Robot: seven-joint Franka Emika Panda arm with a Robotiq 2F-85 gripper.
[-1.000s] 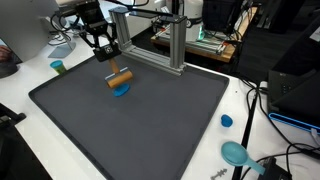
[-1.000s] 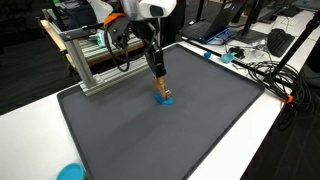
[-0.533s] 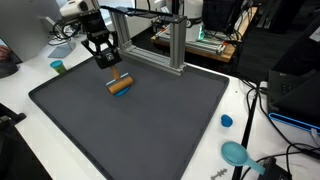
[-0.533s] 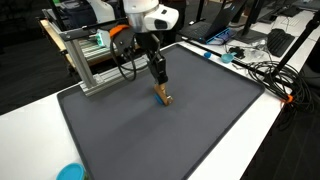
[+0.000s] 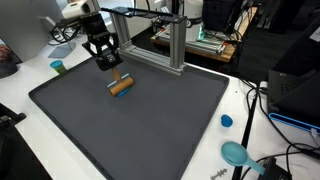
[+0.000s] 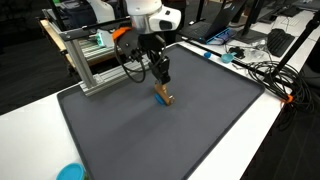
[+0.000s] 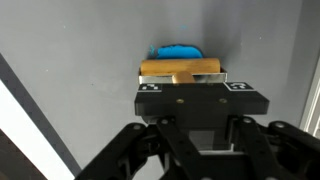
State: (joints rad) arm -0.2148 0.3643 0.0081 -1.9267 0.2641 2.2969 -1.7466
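The arm comes down from the upper left of an exterior view, and its gripper [image 5: 108, 68] points steeply down with the jaws closed on the upright handle of a brown wooden roller [image 5: 120, 85]. The roller is low over the upper left part of the dark grey mat [image 5: 140, 125]. In the wrist view a blue piece [image 7: 178, 50] shows just behind it. The mat lies on a white table [image 5: 243, 100], with an aluminium frame [image 5: 176, 45] at its far edge and cables and lab equipment around.
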